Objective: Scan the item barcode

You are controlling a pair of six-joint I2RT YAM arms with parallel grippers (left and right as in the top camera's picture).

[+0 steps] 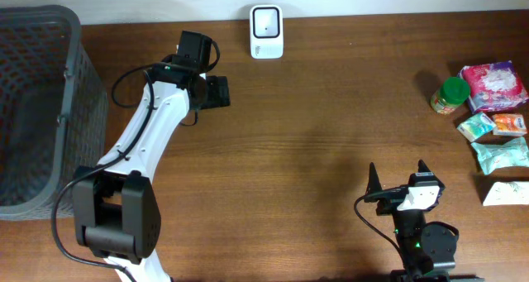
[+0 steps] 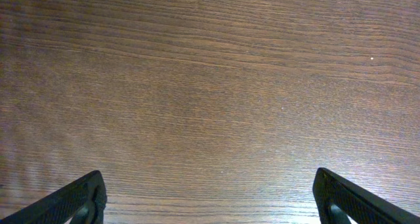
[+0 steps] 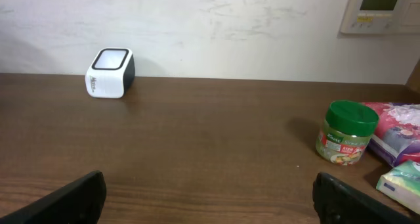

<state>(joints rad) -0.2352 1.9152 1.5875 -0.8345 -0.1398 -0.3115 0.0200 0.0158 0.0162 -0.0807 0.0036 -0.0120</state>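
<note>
Left gripper hung wide open and empty over bare table. Right gripper was likewise. The green-lidded jar waited ahead-right, the scanner ahead-left, likely staged within reach.

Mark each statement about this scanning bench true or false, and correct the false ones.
1. The left tool is open and empty. True.
2. The green-lidded jar lies on its side. False: it stands upright beside the pink packet.
3. The white scanner sits at the far edge of the table. True.
4. The right tool grips the jar. False: it is open, holding nothing.
</note>
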